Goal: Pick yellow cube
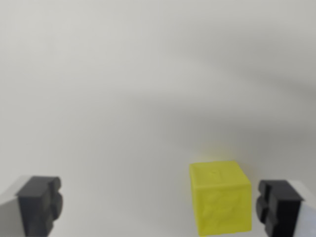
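Currently:
Gripper (160, 207): spread wide, empty.
Yellow cube (219, 197): near right finger (277, 205); likely light, rigid; grasp opposite flat side faces.

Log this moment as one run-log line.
gripper: open | yellow cube: on surface, between fingers, near wrist view's right finger | grasp: not yet

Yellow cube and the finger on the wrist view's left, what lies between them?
Nothing: in the wrist view only bare white surface separates the yellow cube from that finger.
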Motion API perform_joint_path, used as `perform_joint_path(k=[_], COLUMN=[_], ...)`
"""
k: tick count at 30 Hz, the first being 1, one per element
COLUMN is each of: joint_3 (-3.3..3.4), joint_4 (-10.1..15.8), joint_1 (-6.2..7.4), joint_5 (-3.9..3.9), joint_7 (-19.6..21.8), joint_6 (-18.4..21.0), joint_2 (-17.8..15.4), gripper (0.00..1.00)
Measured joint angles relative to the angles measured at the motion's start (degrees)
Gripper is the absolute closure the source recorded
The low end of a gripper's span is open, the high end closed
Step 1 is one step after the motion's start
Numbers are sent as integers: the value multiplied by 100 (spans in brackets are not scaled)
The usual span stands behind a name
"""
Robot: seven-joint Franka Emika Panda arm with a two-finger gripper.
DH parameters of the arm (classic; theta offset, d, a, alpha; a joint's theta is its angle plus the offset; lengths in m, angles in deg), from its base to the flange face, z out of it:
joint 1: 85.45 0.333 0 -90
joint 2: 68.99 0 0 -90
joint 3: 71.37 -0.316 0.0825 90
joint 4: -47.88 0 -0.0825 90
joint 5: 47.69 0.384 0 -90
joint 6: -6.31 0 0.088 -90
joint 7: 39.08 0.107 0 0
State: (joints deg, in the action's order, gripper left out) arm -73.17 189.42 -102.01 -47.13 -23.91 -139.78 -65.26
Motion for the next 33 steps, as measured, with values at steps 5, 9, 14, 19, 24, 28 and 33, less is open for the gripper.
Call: perform_joint_path(k=[5,9,14,19,24,28,33], joint_3=[0,0,0,0,0,0,0], joint_4=[124,211,309,394,463,508,551], joint_1=[-147,-267,-421,-578,-741,-874,-1043], joint_5=[-5,-11,-22,-38,-59,-81,-115], joint_7=[-238,-431,-670,-909,-1149,-1337,-1570], joint_6=[-205,-370,-578,-785,-993,-1157,-1362], joint_2=[94,178,298,432,580,708,879], gripper=[0,0,0,0,0,0,0])
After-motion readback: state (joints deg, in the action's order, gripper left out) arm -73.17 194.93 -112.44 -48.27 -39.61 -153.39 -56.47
